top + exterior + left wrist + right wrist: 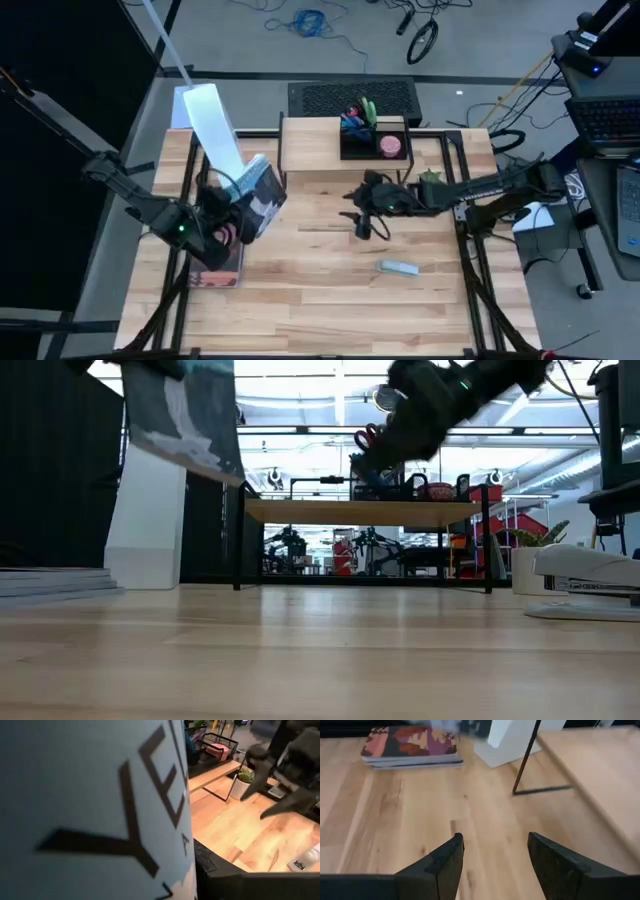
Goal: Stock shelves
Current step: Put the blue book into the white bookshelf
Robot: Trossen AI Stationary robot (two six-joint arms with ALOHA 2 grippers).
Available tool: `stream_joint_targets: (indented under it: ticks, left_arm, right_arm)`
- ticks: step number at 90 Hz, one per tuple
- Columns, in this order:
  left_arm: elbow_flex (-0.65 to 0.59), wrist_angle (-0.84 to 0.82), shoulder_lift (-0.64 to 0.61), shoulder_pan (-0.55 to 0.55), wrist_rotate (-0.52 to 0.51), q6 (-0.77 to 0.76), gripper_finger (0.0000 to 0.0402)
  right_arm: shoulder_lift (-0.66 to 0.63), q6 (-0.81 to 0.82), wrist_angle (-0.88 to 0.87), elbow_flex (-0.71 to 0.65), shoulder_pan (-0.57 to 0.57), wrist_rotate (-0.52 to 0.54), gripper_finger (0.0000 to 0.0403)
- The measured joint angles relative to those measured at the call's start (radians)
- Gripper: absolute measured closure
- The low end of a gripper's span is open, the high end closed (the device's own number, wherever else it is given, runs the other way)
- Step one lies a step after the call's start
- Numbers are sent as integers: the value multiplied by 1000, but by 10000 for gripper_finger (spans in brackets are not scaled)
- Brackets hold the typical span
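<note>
Standing at the table's far edge: the shelves (320, 148), one low riser with a flat, pale-wood rectangular top on thin black metal legs.
Riser seen from table height: its top (365, 510) reads as a thin light slab, open underneath between the black legs.
On the riser: a black organizer tray (372, 137) sits on its right part, holding scissors, pens and a pink item; the left part of the top is bare.
Left pincer (222, 222): left of and nearer than the riser, clamped on a magazine (255, 198) held up off the table.
Magazine close up: its pale cover with large dark letters (95, 805) fills most of the left wrist view.
White file box (215, 125): just left of the riser, tall and standing upright.
Magazine stack (215, 268): flat on the table, near side of the file box, well apart from the riser.
Right pincer (364, 223): in front of the riser, raised above the table, fingers (442, 857) apart with nothing between them.
Stapler (398, 267): on the table, nearer than the riser and to its right-front.
Small potted plant (432, 178): just off the riser's right front corner.
</note>
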Motion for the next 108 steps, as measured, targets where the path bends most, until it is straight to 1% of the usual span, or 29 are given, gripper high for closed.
stream_joint_targets:
  ticks: [5, 12, 23, 27, 31, 36, 43, 52, 61, 72, 79, 92, 108]
  left_arm:
    - [54, -51, 15, 28, 22, 23, 392]
    - [144, -185, 39, 64, 39, 16, 392]
    - [275, -442, 90, 117, 48, -93, 392]
    - [303, -452, 105, 134, 55, -112, 392]
    - [313, -428, 107, 158, 56, -72, 393]
    - [328, -441, 112, 173, 76, -59, 393]
    - [331, -448, 120, 195, 95, -62, 393]
    - [331, -448, 125, 214, 147, -59, 393]
    - [331, -447, 126, 217, 165, -83, 393]
    - [329, -446, 127, 228, 297, -90, 393]
    - [309, -449, 132, 228, 344, -129, 393]
    - [232, -447, 133, 229, 355, -239, 393]
    - [133, -448, 134, 263, 381, -339, 393]
  right_arm:
    - [-6, 0, 64, -54, 6, 0, 202]
    - [-6, -4, 140, -104, 7, -1, 202]
    - [6, -30, 191, -137, 5, 0, 202]
    - [8, -40, 194, -140, 5, 0, 202]
    - [9, -50, 195, -140, 5, 0, 202]
    - [9, -51, 197, -140, 5, 0, 202]
    - [9, -51, 196, -140, 5, 0, 202]
    - [9, -50, 197, -140, 5, -4, 202]
    - [9, -50, 197, -140, 5, -4, 202]
    - [9, -60, 197, -140, 5, -4, 202]
    - [9, -68, 201, -140, 4, -4, 202]
    - [9, -75, 212, -140, 4, -5, 202]
    - [9, -75, 219, -140, 4, -5, 202]
